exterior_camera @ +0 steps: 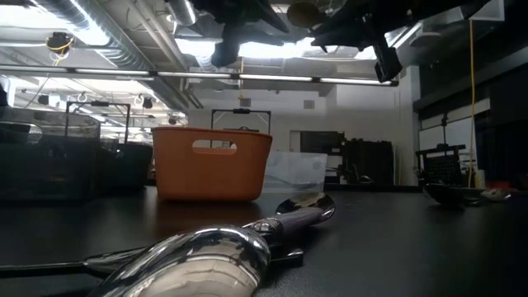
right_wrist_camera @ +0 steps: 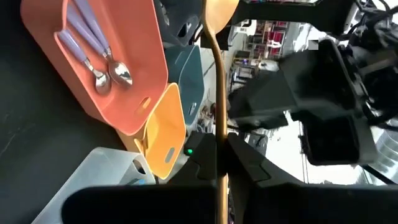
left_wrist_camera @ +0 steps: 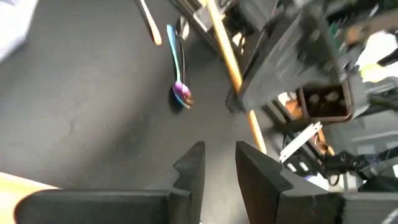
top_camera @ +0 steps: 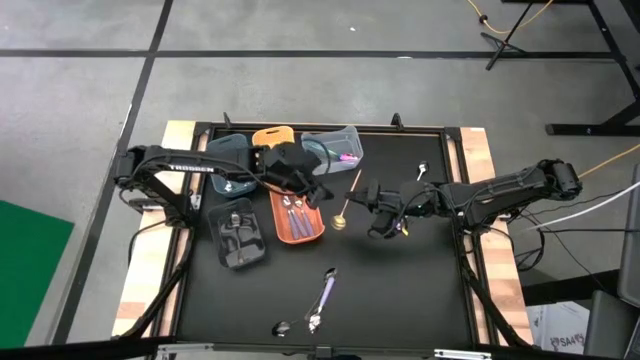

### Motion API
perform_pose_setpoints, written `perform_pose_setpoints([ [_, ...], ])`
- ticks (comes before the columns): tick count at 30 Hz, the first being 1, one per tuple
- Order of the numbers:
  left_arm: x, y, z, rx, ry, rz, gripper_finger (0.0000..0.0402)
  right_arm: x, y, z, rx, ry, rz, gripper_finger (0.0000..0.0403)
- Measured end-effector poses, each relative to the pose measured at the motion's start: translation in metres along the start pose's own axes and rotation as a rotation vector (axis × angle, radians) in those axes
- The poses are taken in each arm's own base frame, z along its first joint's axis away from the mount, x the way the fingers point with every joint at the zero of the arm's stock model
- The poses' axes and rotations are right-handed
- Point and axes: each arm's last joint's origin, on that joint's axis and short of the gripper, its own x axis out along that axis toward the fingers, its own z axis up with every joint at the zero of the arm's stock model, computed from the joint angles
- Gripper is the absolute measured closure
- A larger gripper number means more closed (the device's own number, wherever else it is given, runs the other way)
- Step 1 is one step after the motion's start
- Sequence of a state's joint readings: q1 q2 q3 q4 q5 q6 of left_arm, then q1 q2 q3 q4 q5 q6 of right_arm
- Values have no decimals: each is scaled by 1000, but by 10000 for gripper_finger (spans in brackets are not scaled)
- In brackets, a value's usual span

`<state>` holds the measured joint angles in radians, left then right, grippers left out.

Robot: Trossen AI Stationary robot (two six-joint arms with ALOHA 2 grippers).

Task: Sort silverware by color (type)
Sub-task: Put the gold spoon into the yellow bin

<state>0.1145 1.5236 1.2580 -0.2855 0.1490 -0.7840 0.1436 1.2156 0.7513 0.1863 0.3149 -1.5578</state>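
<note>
My right gripper (right_wrist_camera: 217, 146) is shut on a gold spoon (top_camera: 348, 198) and holds it above the middle of the table. The spoon also shows in the left wrist view as a gold rod (left_wrist_camera: 230, 62). My left gripper (left_wrist_camera: 221, 158) hangs open and empty over the orange-red bin (top_camera: 298, 215), just left of the spoon (top_camera: 315, 188). Purple-handled spoons (right_wrist_camera: 93, 46) lie in that bin. On the table lie a purple-handled spoon (top_camera: 322, 295), a silver spoon (top_camera: 283, 327) and a blue-purple iridescent spoon (left_wrist_camera: 179, 68). My right gripper pinches the gold spoon's handle (right_wrist_camera: 216, 118) between its two fingers, about midway along it. The fingers come nearly level from the table's right and lie across the handle. The spoon is lifted clear of the table, its bowl (top_camera: 340, 222) toward the near edge.
A dark grey bin (top_camera: 240, 235) with black cutlery stands left of the orange-red one. Yellow (top_camera: 272, 135), teal (top_camera: 230, 150) and clear (top_camera: 335, 145) bins stand along the far edge. A small silver piece (top_camera: 422, 171) lies at the far right.
</note>
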Motion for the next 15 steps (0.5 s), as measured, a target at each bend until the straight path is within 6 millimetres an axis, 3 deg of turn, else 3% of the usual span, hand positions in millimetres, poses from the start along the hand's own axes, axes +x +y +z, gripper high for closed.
perform_pose_setpoints([
  [8, 19, -7, -7, 24, -11, -53, 319, 0, 0, 0, -1, 15, 1, 397],
  [15, 21, -10, -4, 32, -49, -84, 319, 0, 0, 0, -1, 14, 3, 397],
])
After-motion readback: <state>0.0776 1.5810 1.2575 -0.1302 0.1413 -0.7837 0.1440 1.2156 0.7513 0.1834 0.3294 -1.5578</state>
